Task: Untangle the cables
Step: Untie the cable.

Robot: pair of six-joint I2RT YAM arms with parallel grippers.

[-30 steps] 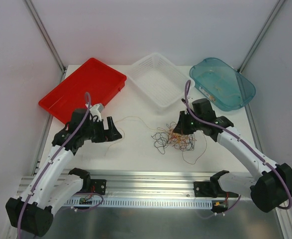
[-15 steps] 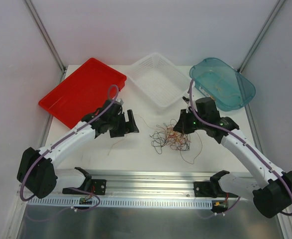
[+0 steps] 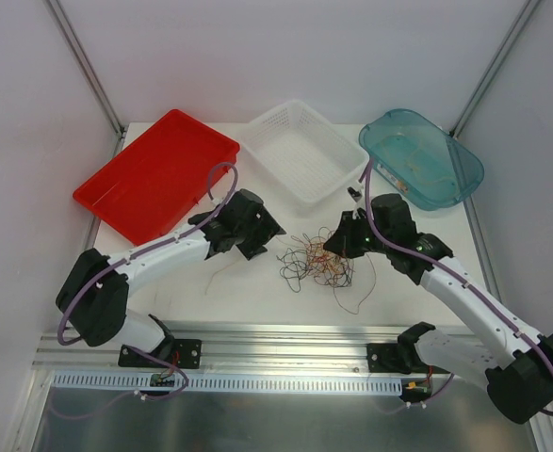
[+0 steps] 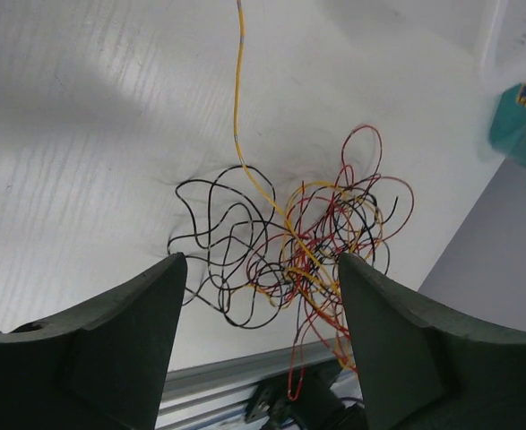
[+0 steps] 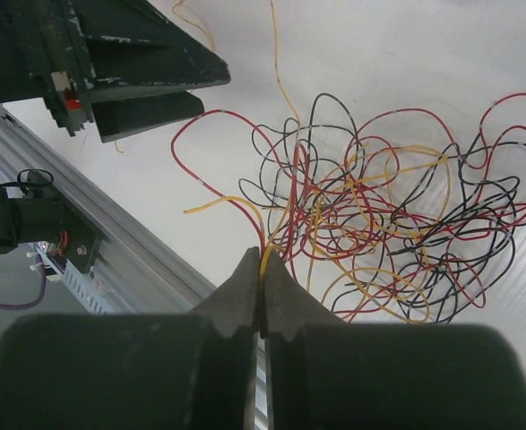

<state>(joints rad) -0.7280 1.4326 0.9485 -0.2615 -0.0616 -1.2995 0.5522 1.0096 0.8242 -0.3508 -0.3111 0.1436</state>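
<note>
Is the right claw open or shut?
Shut. In the wrist view the right gripper has its jaws pressed together, pinching a yellow cable.

My left arm (image 3: pixel 154 256), right arm (image 3: pixel 464 287): white link shells, black joint housings, bulky black shoulder blocks. Purple hose (image 3: pixel 221 174) runs along each, arching free near wrist. I see small green light (image 3: pixel 355 233) on right arm's wrist housing. Left gripper (image 4: pixel 261 269): fingers (image 4: pixel 110 340) broad, dark, matte, wedge-shaped, rounded edges. Right gripper (image 5: pixel 263 269): same dark wedges, tapering to thin tips. Red mark (image 5: pixel 71 100) beside white patch on left gripper's side.
</note>
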